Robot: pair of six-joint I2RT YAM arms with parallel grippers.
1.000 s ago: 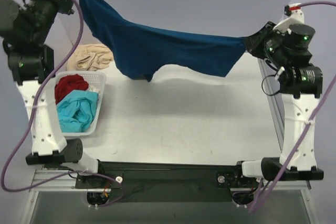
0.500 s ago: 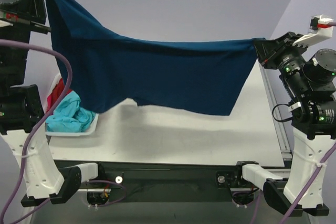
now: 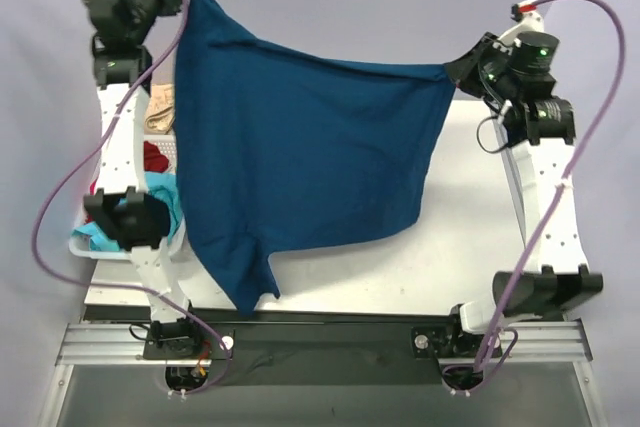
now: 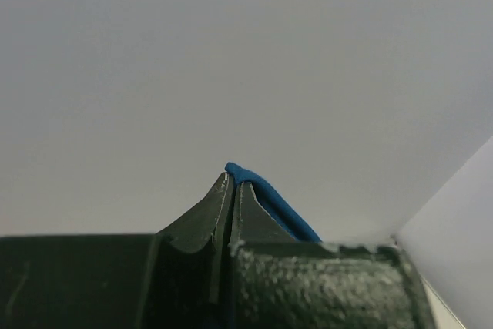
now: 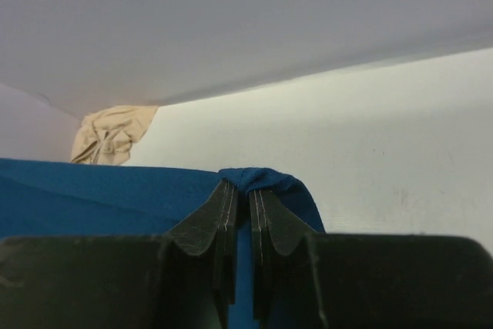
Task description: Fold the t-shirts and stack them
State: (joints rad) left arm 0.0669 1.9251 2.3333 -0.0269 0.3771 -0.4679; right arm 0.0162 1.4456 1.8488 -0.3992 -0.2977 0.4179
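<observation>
navy t-shirt (image 3: 310, 157) held aloft, spread wide

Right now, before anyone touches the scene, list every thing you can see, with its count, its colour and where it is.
blue t-shirt: one, dark blue, hanging spread above the table
red t-shirt: one, red, bunched in the basket
turquoise t-shirt: one, turquoise, bunched in the basket
beige cloth: one, beige, crumpled at the table's far left
basket: one, white, on the table's left side
table: one, white, beneath everything
left arm: one, white and black, jaws shut on the blue t-shirt's upper left corner
right arm: one, white and black, jaws shut on its upper right corner
</observation>
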